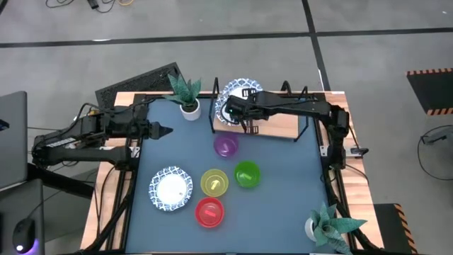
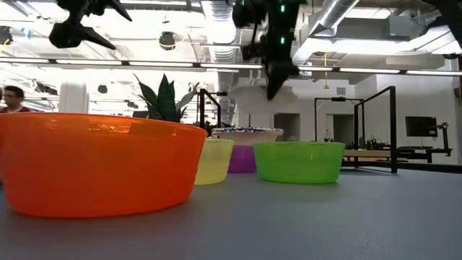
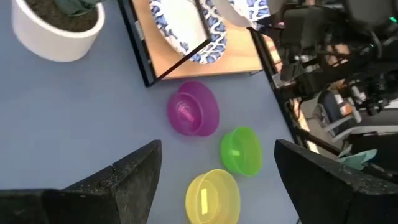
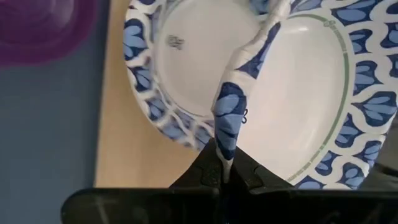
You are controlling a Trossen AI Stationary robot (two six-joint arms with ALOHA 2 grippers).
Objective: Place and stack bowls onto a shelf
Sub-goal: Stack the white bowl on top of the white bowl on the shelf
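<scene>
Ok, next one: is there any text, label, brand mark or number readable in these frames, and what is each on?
No text can be read in any view.
Small dark printed mark on the white bowl lying on the shelf, under the bowl pinched by the right gripper: too small and blurred to read.
Black and orange hazard stripes on the floor: a marking only, no words.

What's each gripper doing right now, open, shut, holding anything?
Left gripper: open and empty, above the table's left side.
Right gripper: shut on the rim of a blue-patterned bowl, above another patterned bowl on the shelf.
</scene>
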